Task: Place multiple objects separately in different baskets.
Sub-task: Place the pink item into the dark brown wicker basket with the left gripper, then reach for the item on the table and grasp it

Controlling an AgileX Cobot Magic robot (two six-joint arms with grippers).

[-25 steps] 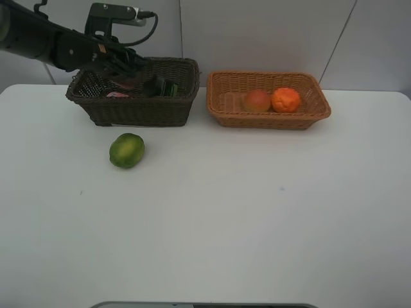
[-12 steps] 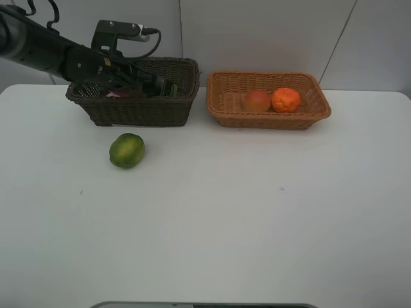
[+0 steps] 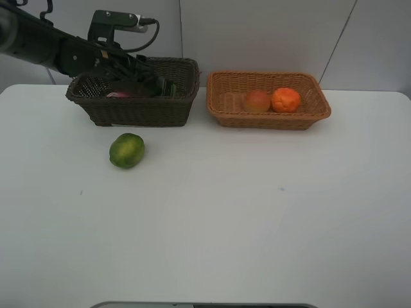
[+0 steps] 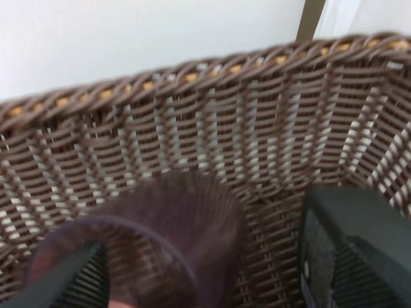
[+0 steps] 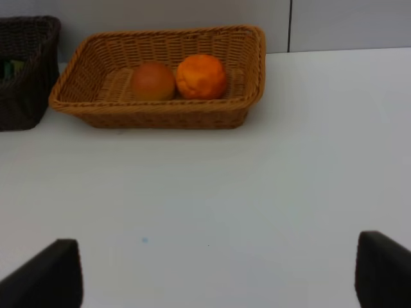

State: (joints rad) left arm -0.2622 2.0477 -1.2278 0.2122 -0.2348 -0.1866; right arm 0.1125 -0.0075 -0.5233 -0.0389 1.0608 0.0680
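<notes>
My left gripper (image 3: 141,77) reaches into the dark brown basket (image 3: 131,110) at the back left. In the left wrist view its fingers (image 4: 356,250) stand wide apart, open, around a translucent mauve cup (image 4: 160,237) lying against the basket wall (image 4: 212,122); a gap shows between the cup and one finger. A pink bottle (image 3: 119,94) and a dark bottle with a green label (image 3: 168,88) lie in the same basket. The light tan basket (image 3: 268,119) holds a reddish peach (image 3: 257,101) and an orange (image 3: 286,99). A green fruit (image 3: 126,150) sits on the table. My right gripper (image 5: 218,273) is open and empty.
The white table (image 3: 244,212) stretches wide in front of both baskets, which stand side by side near its far edge with a narrow gap between them. A wall rises just behind them. The right arm is out of the high view.
My left gripper has barely moved inside the dark basket but its fingers have opened. Fruits and baskets have not moved.
</notes>
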